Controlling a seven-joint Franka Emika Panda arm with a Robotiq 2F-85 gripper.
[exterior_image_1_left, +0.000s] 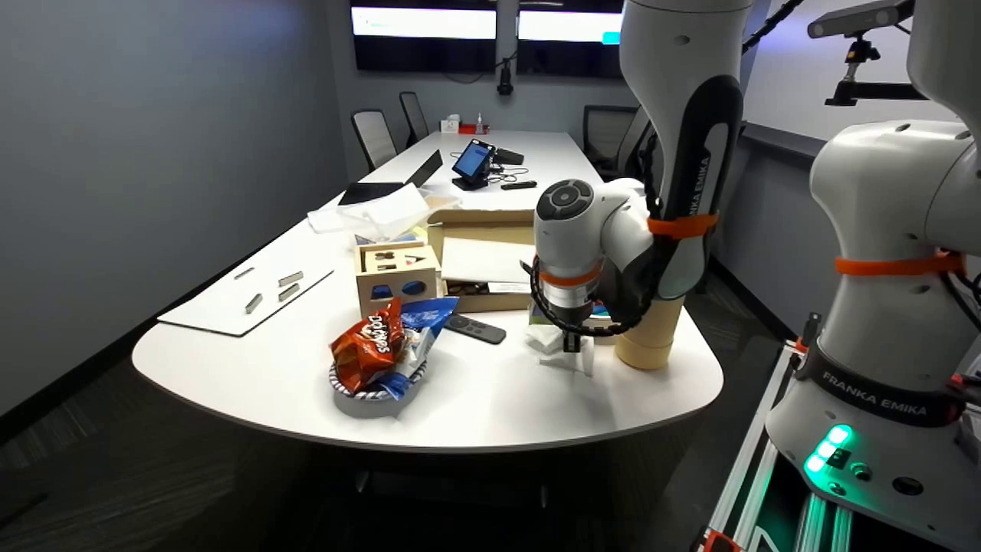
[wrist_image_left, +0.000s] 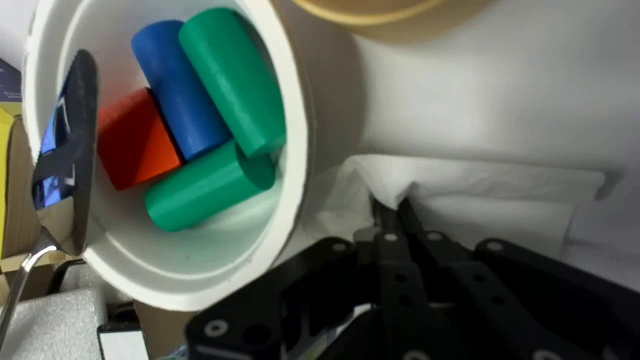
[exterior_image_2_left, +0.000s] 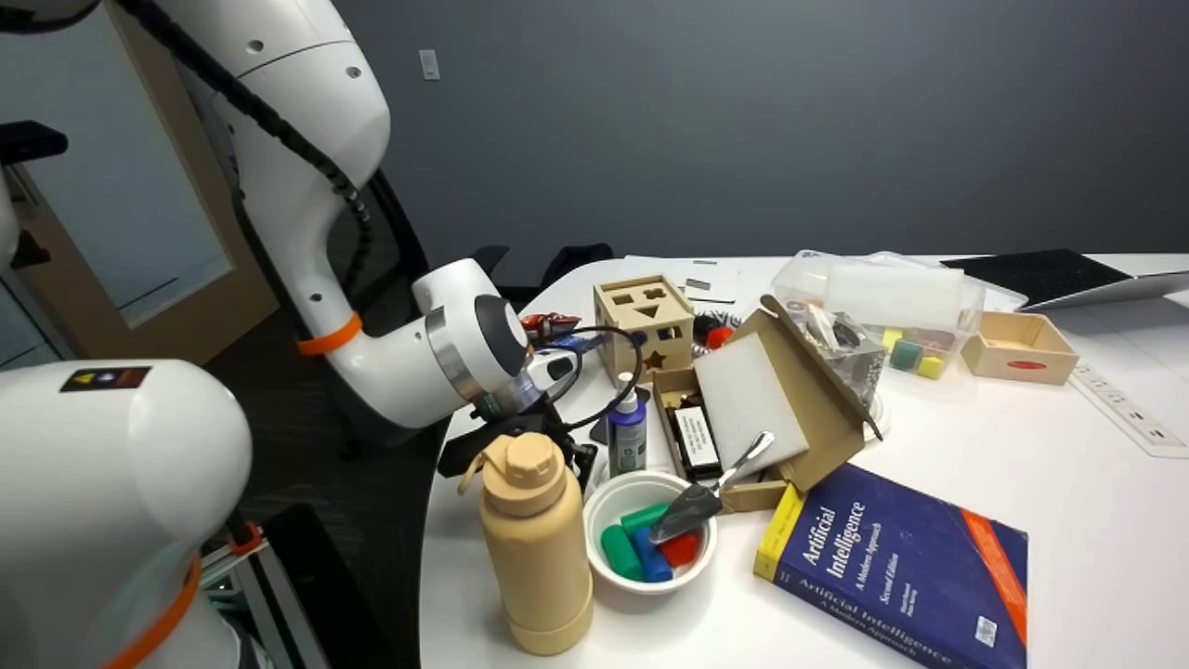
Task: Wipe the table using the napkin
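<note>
Claw (wrist_image_left: 390, 204) nearly closed, clenched on napkin (wrist_image_left: 465, 177). White bowl (wrist_image_left: 300, 140): two green cylinders (wrist_image_left: 232, 82), blue cylinder (wrist_image_left: 182, 92), red block (wrist_image_left: 137, 140). Striped basket (exterior_image_1_left: 371, 395): snack bags (exterior_image_1_left: 368, 353).

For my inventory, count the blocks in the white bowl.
4 in the wrist view: red block left, blue cylinder beside it, upper green cylinder on its right, lower green cylinder below. The utensil may hide more.
</note>
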